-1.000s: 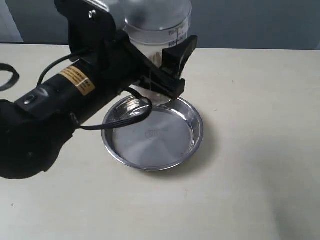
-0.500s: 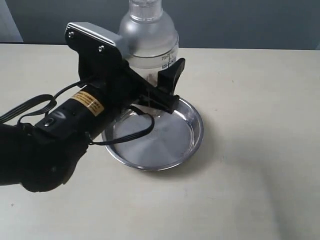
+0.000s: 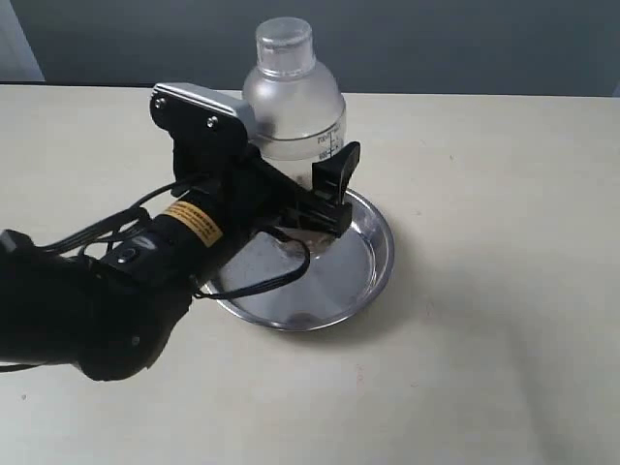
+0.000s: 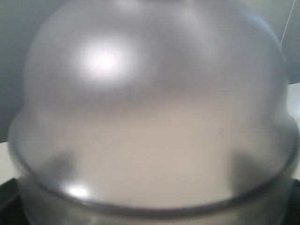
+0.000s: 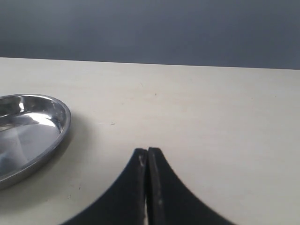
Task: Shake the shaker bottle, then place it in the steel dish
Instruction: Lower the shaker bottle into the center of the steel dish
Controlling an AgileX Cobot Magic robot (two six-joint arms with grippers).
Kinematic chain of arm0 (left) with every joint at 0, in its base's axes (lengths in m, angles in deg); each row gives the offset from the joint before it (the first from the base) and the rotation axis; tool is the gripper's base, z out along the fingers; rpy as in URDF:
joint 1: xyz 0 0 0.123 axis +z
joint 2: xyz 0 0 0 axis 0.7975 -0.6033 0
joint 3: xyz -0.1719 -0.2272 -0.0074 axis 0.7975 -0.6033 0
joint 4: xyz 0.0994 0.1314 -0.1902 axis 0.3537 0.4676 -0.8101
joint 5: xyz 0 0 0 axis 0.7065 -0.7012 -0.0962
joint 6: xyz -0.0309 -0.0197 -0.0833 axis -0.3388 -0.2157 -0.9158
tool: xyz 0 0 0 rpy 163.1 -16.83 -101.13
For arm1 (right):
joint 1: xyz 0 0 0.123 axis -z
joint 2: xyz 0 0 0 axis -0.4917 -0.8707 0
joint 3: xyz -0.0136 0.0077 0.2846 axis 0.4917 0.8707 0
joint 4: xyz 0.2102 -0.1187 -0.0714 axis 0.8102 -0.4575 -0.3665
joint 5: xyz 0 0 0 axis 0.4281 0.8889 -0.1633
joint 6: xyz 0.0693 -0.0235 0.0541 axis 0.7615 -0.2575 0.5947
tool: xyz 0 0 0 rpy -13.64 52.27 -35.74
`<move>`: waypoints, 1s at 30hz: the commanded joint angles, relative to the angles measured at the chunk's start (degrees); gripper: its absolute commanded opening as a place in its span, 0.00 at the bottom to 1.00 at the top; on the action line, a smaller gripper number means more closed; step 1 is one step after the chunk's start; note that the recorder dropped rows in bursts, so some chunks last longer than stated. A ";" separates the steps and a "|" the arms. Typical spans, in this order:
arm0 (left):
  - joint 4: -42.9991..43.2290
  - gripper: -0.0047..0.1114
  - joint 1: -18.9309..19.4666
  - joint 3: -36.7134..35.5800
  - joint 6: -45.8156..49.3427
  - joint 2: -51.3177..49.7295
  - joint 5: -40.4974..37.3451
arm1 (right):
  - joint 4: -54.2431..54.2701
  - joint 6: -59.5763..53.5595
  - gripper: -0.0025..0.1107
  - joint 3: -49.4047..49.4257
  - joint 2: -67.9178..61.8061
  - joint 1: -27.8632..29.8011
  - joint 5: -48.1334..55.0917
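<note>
The shaker bottle [image 3: 294, 107] stands upright over the back part of the steel dish [image 3: 383, 254], its clear cap on top and black marks on its side. My left gripper [image 3: 308, 199] is shut on the bottle's lower body, one black finger [image 3: 337, 172] showing on the right. The gripper hides the bottle's base, so I cannot tell whether it touches the dish. The left wrist view is filled by the bottle's frosted dome [image 4: 150, 117]. My right gripper [image 5: 147, 153] is shut on nothing, well above the table right of the steel dish [image 5: 64, 123].
The left arm's black body and cable [image 3: 126, 291] lie over the dish's left side. A beige table [image 3: 504, 291] stretches to the right, with a dark wall behind it.
The left arm has come down with the bottle, from well above the dish to closer to it. The cap, cut off at first, now shows in full.
</note>
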 commanded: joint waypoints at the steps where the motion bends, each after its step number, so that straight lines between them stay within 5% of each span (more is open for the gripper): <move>1: -0.04 0.04 -0.08 0.08 -0.39 -2.50 9.57 | -0.08 -0.04 0.02 0.07 0.22 -0.20 -0.77; 30: -3.79 0.04 1.17 0.72 1.74 -11.61 12.84 | -0.08 -0.04 0.02 0.07 0.22 -0.20 -0.77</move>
